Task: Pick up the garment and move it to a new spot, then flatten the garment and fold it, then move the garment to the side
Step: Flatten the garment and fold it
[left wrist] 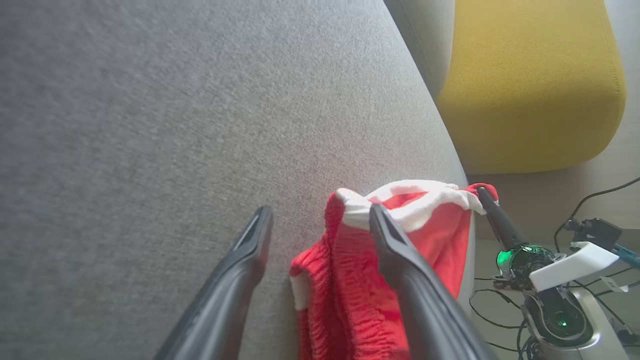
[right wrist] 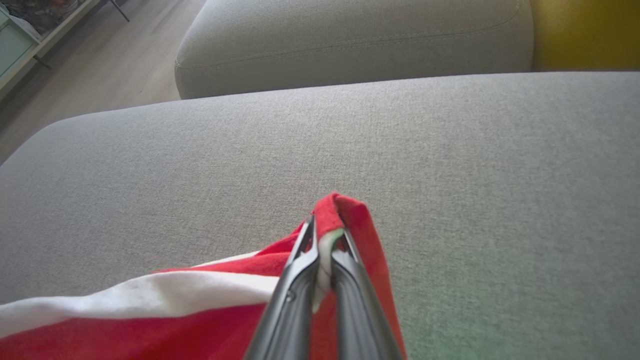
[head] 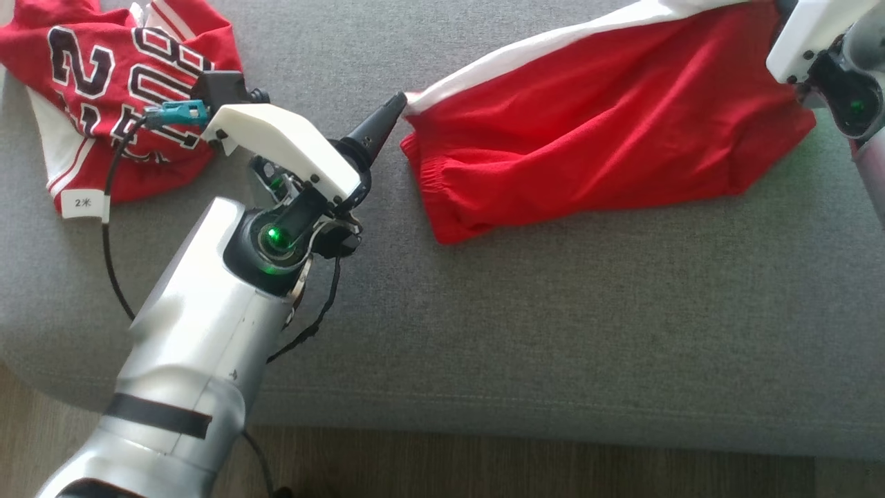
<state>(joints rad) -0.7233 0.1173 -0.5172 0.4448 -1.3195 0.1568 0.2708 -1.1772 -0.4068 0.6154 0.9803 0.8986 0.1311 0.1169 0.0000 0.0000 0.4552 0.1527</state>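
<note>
A grey sofa cushion [head: 484, 311] spreads across the head view, with wooden floor [head: 553, 470] along its near edge. The left gripper [head: 390, 114] points its dark tip at the white-edged corner of the red shorts [head: 588, 138], just touching it. The shorts stretch away from that tip towards the right arm's wrist [head: 830, 76], which sits over their far end. Behind the left gripper's body lies a crumpled red jersey [head: 104, 83] with black numbers.

From the left wrist, the left gripper [left wrist: 320, 212] has its fingers spread wide. One finger rests over bare cushion; the other lies across the bunched, white-trimmed corner of the shorts [left wrist: 350, 300]. Past that finger, the right gripper [left wrist: 481, 192] pinches the shorts' far corner. A yellow pouf [left wrist: 530, 85] stands beyond the fingers, off the cushion.

From the right wrist, the right gripper [right wrist: 325, 240] is clamped tight on a red and white fold of the shorts [right wrist: 150, 320], which trail back beside the fingers. A second grey cushion [right wrist: 350, 40] lies beyond the fingertips.
</note>
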